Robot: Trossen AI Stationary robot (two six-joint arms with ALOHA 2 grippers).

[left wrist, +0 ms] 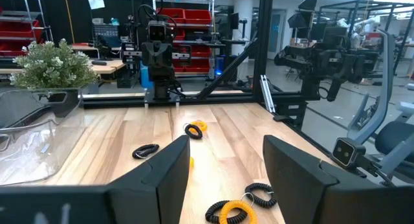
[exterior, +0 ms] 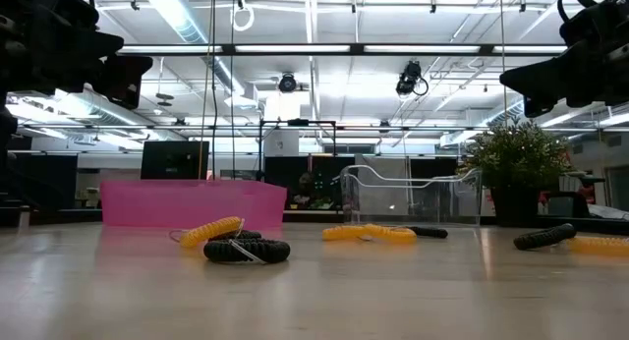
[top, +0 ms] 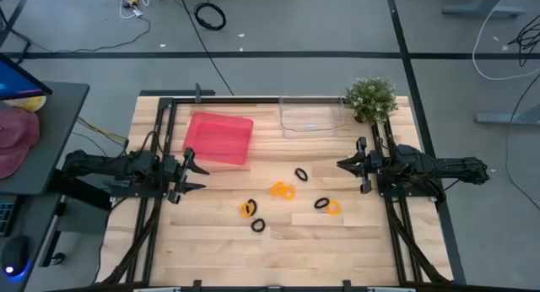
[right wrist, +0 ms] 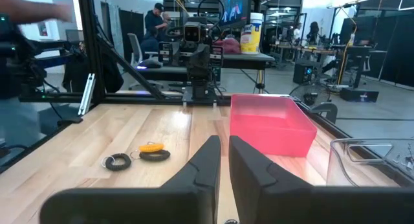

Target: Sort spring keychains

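Several small coiled keychains lie flat on the wooden table between the arms: two orange ones (top: pixel 283 190), black ones (top: pixel 301 174) (top: pixel 257 226) (top: pixel 321 203), an orange one (top: pixel 333 208) beside the rightmost black one, and an orange one (top: pixel 246 208) toward the near left. My left gripper (top: pixel 196 174) (left wrist: pixel 226 141) hovers open at the table's left, beside the pink tray, its fingers pointing right toward the keychains. My right gripper (top: pixel 342 165) (right wrist: pixel 224 141) hovers shut at the table's right, pointing left. Neither touches anything.
A pink tray (top: pixel 219 138) sits at the far left of the table and a clear container (top: pixel 310 119) at the far middle. A potted plant (top: pixel 371 98) stands at the far right corner. Black frame rails (top: pixel 160 233) run along both sides.
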